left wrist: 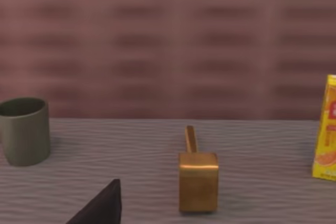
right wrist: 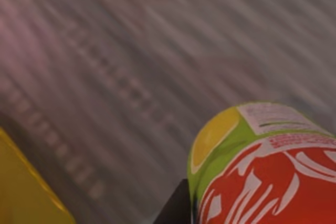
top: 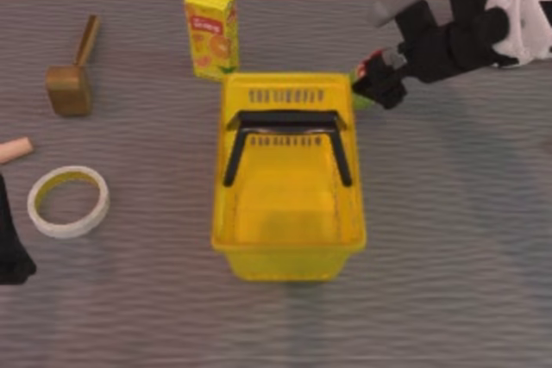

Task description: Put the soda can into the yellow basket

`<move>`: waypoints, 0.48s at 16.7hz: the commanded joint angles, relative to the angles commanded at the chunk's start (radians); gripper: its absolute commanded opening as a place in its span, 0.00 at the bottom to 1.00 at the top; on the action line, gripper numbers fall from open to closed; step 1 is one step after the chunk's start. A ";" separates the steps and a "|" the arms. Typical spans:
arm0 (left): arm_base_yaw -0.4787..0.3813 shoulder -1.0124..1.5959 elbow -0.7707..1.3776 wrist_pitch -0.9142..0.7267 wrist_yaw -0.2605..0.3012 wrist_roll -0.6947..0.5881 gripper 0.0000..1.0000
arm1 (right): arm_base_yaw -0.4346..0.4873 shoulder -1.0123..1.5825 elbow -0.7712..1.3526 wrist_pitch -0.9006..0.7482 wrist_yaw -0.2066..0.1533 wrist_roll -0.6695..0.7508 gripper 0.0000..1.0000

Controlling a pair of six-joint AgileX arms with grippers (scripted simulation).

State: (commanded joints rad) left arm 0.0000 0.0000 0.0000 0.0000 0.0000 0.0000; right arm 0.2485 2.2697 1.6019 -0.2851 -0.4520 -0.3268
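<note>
The soda can (top: 364, 71), red above lime green, is held off the table beside the far right corner of the yellow basket (top: 289, 260). My right gripper (top: 379, 84) is shut on it, reaching in from the right. In the right wrist view the soda can (right wrist: 262, 171) fills the near corner, with one dark finger (right wrist: 176, 208) against its side and a corner of the yellow basket (right wrist: 21, 192) close by. The basket stands mid-table with its black handles (top: 289, 122) folded across the top. My left gripper (top: 10, 252) is parked at the table's left edge.
A yellow juice carton (top: 211, 30) stands just behind the basket's far left corner. A wooden mallet (top: 71, 79) lies at the far left, with a roll of white tape (top: 67, 202) nearer the front. A grey-green cup (left wrist: 24, 129) shows in the left wrist view.
</note>
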 joint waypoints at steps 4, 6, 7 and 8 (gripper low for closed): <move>0.000 0.000 0.000 0.000 0.000 0.000 1.00 | 0.024 -0.019 -0.091 0.410 -0.242 0.137 0.00; 0.000 0.000 0.000 0.000 0.000 0.000 1.00 | 0.036 -0.035 -0.135 0.605 -0.357 0.201 0.00; 0.000 0.000 0.000 0.000 0.000 0.000 1.00 | 0.042 -0.044 -0.155 0.695 -0.411 0.230 0.00; 0.000 0.000 0.000 0.000 0.000 0.000 1.00 | 0.047 -0.053 -0.174 0.780 -0.461 0.257 0.00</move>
State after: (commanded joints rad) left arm 0.0000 0.0000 0.0000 0.0000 0.0000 0.0000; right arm 0.2952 2.2167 1.4280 0.4946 -0.9134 -0.0698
